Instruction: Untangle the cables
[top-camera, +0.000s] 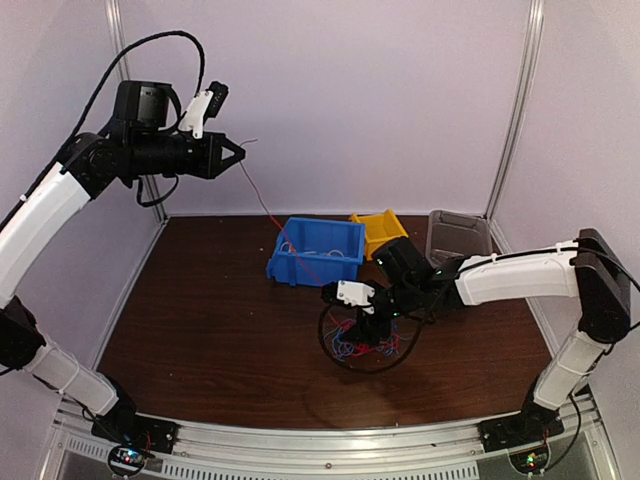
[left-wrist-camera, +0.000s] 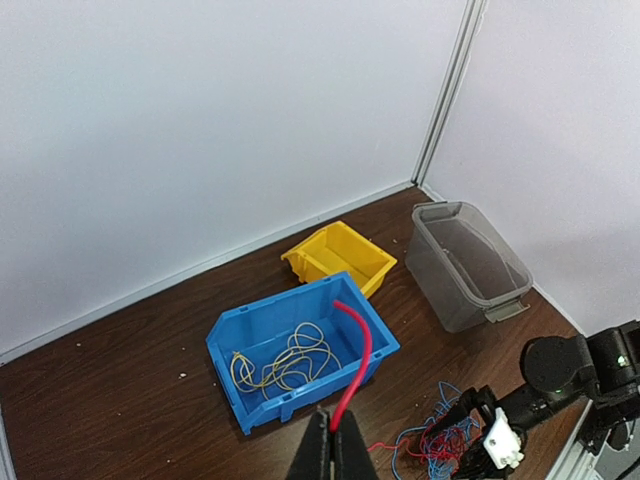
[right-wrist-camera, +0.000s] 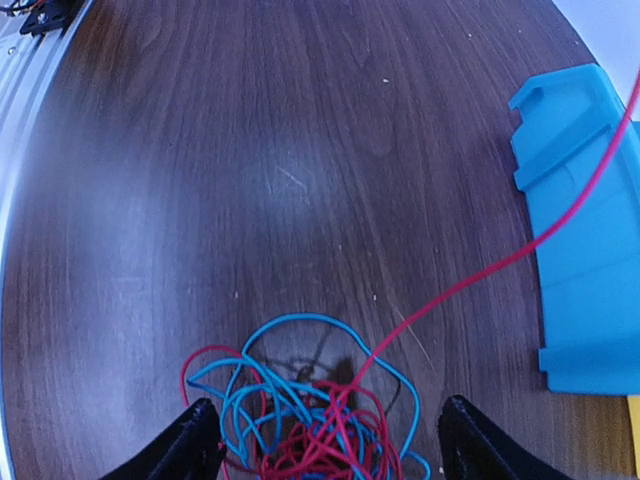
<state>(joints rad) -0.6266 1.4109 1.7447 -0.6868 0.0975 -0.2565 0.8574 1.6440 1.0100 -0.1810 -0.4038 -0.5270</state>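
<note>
Pale walls (top-camera: 350, 100) enclose a dark wooden worktop (top-camera: 220, 330). From above, the left fingers (top-camera: 228, 155), upper left, pinch a red cable (top-camera: 268, 210). It slants down over the blue bin (top-camera: 310, 268) to the red-and-blue tangle (top-camera: 350, 350) at centre, beneath the right arm (top-camera: 510, 275). In the left wrist view, the left fingers are closed on the red cable at bottom centre, and yellow cables (left-wrist-camera: 285, 360) lie in the blue bin. In the right wrist view, the right fingers (right-wrist-camera: 195, 440) stand wide apart at the bottom edge, with the red-and-blue tangle between them on the worktop.

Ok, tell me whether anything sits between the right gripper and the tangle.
Nothing visible does. The open right gripper hangs right over the tangle, a finger on each side. One red cable leads from it up to the shut left gripper, clear of the approach.
</note>
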